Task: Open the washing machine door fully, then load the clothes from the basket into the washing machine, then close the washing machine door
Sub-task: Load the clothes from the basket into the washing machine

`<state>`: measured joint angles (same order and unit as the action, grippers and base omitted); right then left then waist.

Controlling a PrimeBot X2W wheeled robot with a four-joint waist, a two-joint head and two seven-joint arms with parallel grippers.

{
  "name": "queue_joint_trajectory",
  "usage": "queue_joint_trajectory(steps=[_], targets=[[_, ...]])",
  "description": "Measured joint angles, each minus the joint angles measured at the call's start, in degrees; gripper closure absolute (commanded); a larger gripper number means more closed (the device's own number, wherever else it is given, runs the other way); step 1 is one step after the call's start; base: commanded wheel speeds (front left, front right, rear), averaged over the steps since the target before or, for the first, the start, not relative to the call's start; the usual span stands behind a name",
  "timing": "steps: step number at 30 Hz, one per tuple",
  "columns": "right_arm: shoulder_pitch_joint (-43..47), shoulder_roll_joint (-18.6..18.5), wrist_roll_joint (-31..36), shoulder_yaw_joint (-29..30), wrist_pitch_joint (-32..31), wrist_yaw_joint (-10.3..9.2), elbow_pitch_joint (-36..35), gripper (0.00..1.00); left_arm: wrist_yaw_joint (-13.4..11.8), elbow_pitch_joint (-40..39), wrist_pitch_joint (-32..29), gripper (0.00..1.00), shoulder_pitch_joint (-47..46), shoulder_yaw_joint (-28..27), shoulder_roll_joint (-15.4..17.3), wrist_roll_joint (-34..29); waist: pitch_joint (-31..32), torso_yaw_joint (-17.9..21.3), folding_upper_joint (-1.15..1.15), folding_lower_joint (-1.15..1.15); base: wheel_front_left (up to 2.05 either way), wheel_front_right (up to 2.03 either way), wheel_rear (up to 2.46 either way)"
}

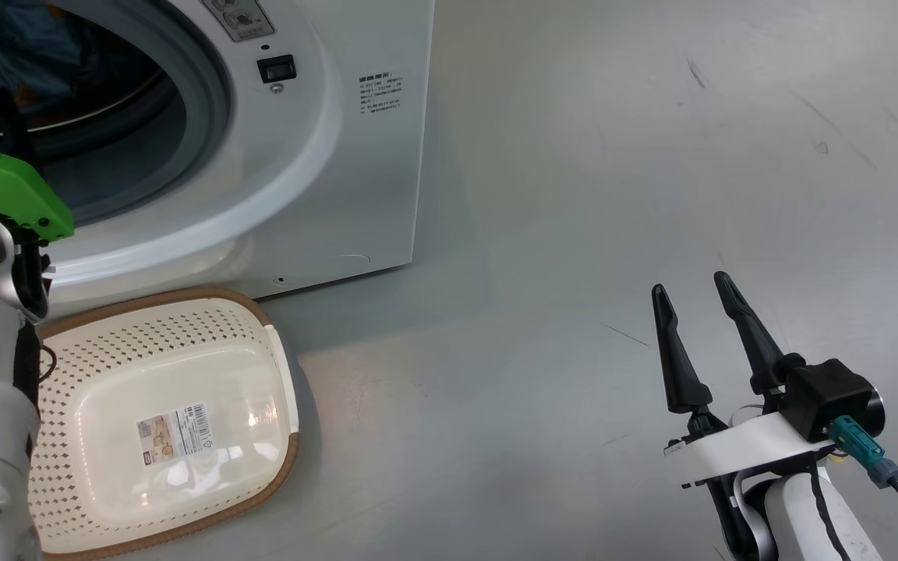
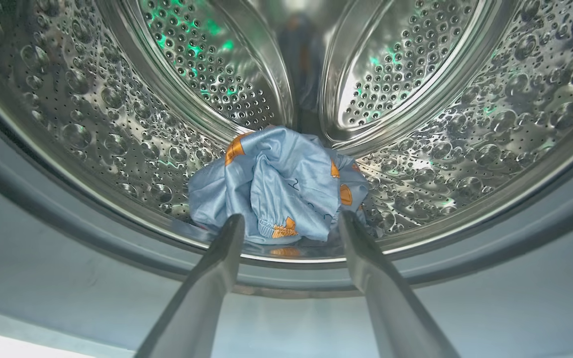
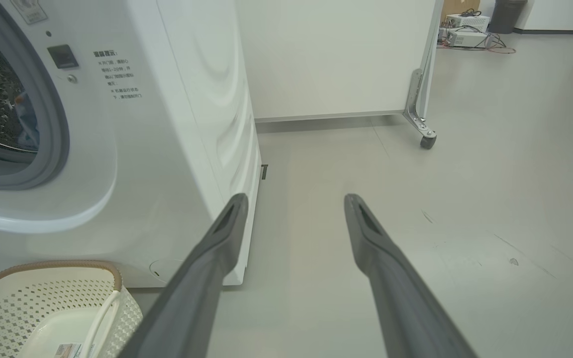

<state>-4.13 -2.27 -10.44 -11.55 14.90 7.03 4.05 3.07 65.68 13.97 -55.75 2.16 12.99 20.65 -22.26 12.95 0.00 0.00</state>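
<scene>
washing machine (image 1: 387, 156): white front-loader with its round opening uncovered. the steel drum (image 2: 117, 124) shows past the grey gasket (image 2: 67, 238).
washing machine door: judged open, since the left arm reaches in at the opening; how wide it stands i cannot tell.
clothes (image 2: 276, 184): light blue bundle with orange print, lying on the bottom of the drum inside the washing machine, near its front lip.
basket (image 1: 106, 351): on the floor just in front of the washing machine, below the opening, with nothing inside it.
left tool (image 2: 291, 216): at the mouth of the washing machine, fingers spread apart and gripping nothing. the clothes lie just past the tips; whether they touch i cannot tell.
right tool (image 1: 691, 284): over bare floor well to the right of the washing machine, fingers apart, empty.
done: door opening and loading both look complete.
left: the left arm has to come out of the washing machine, then the door has to be shut.
</scene>
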Motion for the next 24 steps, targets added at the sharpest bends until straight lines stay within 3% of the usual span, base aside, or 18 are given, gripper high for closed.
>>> queue_joint_trajectory(steps=[24], targets=[[1.35, -0.20, 0.00, 0.69, 0.00, 0.00, 0.45, 0.00, 1.30, -2.80, 0.33, 0.00, 6.44, -0.57, -1.82, 0.65, 5.50, -0.82, 0.00, 0.00, 0.00, 0.00, 0.00]])
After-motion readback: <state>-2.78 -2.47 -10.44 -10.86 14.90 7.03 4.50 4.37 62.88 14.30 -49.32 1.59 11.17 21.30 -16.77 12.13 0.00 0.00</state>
